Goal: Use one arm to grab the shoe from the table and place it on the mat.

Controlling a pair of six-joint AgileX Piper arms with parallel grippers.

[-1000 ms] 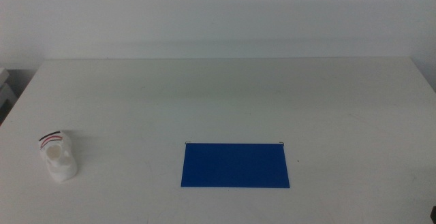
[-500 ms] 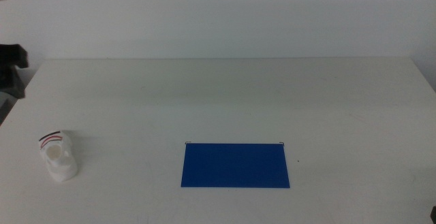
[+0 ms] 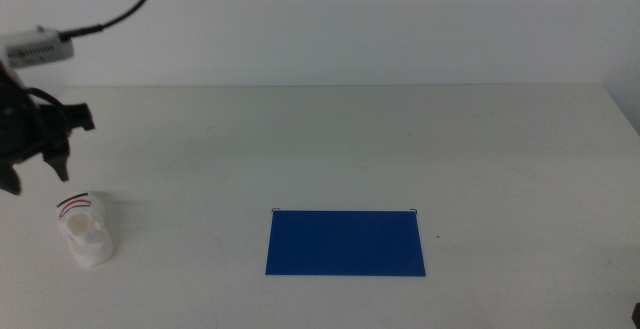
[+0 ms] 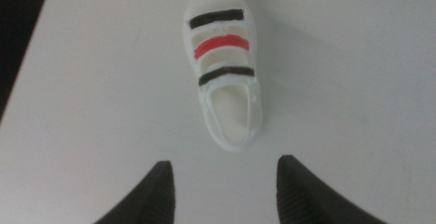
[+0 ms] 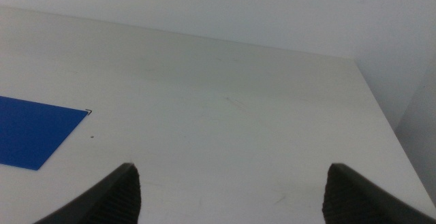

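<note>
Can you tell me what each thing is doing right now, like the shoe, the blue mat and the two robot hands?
shoe: upright on the table, not held, away from the mat.
mat: flat on the table, nothing on it.
left gripper: open, above the shoe, not touching it.
right gripper: open, holding nothing, over bare table beside the mat.
table: white, holding the shoe and mat.

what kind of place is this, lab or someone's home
Most likely a robot lab or test bench, not a home: a bare white table against a blank wall, holding only a blue mat and a small shoe, with the left gripper above the shoe.
</note>
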